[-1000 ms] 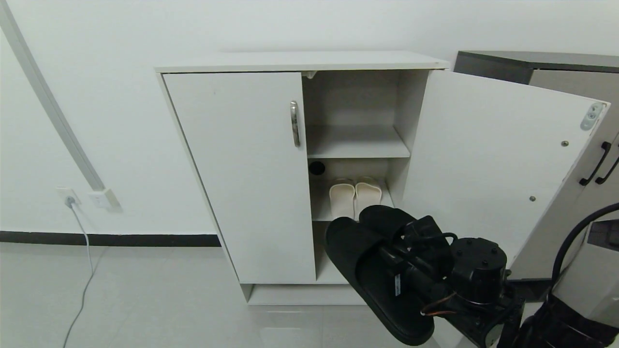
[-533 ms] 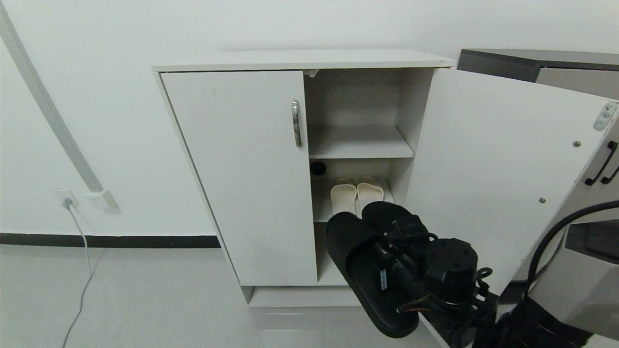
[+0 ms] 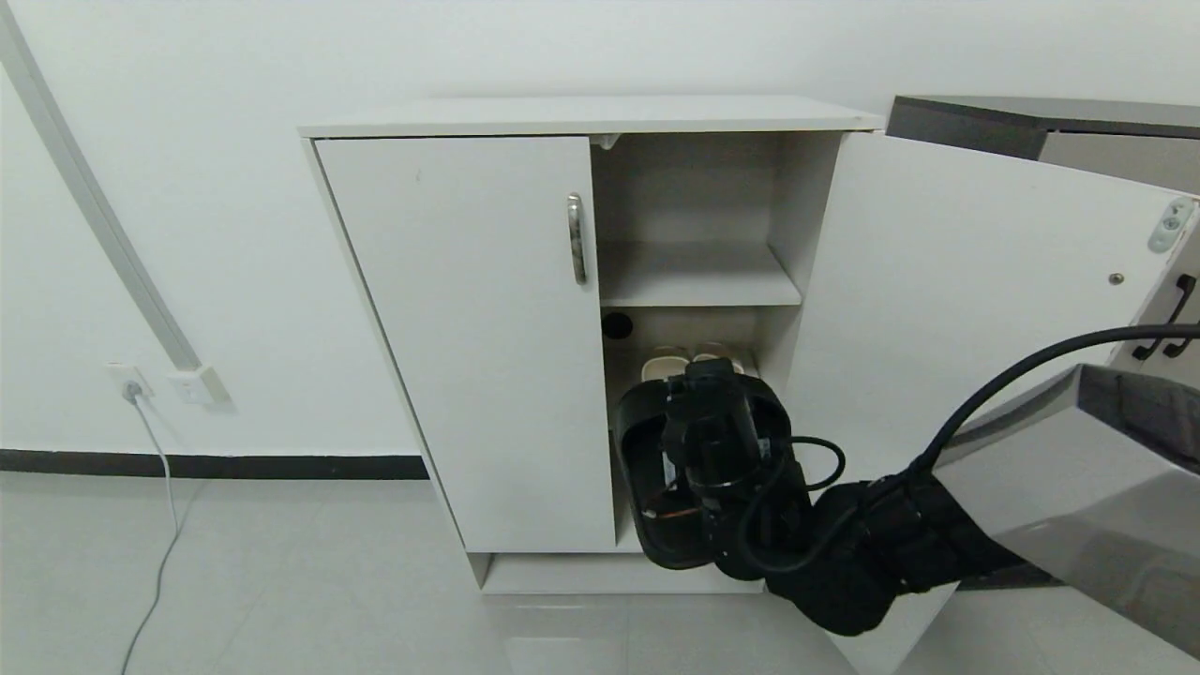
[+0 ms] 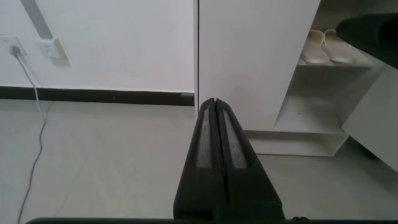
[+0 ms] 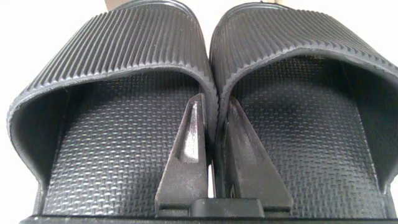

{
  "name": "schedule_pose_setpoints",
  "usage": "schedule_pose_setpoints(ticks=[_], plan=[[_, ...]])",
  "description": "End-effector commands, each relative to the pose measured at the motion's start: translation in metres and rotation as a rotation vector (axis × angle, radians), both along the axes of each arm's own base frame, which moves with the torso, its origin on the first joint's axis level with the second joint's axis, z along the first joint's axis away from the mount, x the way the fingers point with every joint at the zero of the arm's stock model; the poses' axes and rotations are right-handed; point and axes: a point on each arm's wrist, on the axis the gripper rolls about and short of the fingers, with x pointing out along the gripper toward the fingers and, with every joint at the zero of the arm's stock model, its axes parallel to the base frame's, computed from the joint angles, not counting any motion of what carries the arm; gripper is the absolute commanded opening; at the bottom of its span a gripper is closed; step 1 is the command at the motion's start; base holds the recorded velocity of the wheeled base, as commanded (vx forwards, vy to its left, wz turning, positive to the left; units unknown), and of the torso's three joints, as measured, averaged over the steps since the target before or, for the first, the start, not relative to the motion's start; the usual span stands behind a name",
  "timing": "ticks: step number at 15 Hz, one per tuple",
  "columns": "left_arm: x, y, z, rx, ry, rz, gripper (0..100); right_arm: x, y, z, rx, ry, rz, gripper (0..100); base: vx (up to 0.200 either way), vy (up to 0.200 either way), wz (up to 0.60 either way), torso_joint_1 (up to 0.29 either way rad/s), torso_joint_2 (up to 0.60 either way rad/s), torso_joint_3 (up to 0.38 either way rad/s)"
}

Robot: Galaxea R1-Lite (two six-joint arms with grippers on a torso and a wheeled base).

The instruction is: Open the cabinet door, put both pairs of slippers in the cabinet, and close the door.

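Head view: the right claw (image 3: 705,422) holds the black slippers (image 3: 642,469) at the open cabinet (image 3: 581,114), probably level with its lower shelf. Left wrist view: the left claw (image 4: 214,109) is clenched and empty. Right wrist view: the pair is pinched by the adjoining strap walls; the ribbed rubber looks light, soft and likely to flex.

Bright, even light washes the white wall (image 3: 187,187) and cabinet (image 3: 581,114). The cabinet's open interior falls into soft shadow, while the glossy floor (image 3: 553,647) carries a pale sheen.
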Motion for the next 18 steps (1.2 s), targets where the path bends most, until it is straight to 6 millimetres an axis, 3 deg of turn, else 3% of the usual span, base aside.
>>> schedule_pose_setpoints(ticks=[1,4,6,16,18], plan=[[0.000,0.000,0.000,-0.002,0.000,0.001,0,0.016,0.012,0.043,0.060,-0.025,-0.058,0,0.000,0.000,0.00,0.000,0.00,0.000],[0.000,0.000,0.000,-0.002,0.000,0.001,0,0.023,0.011,0.071,0.086,-0.079,-0.114,0,0.000,0.000,0.00,0.000,0.00,0.000],[0.000,0.000,0.000,-0.002,0.000,-0.001,0,0.021,0.009,0.077,0.083,-0.088,-0.111,0,0.000,0.000,0.00,0.000,0.00,0.000],[0.000,0.000,0.000,0.000,0.001,0.001,0,0.030,-0.002,0.092,0.083,-0.114,-0.110,0,0.000,0.000,0.00,0.000,0.00,0.000],[0.000,0.000,0.000,0.000,0.001,-0.001,0,0.029,-0.003,0.093,0.077,-0.114,-0.109,0,0.200,0.000,0.00,-0.002,0.01,-0.002]])
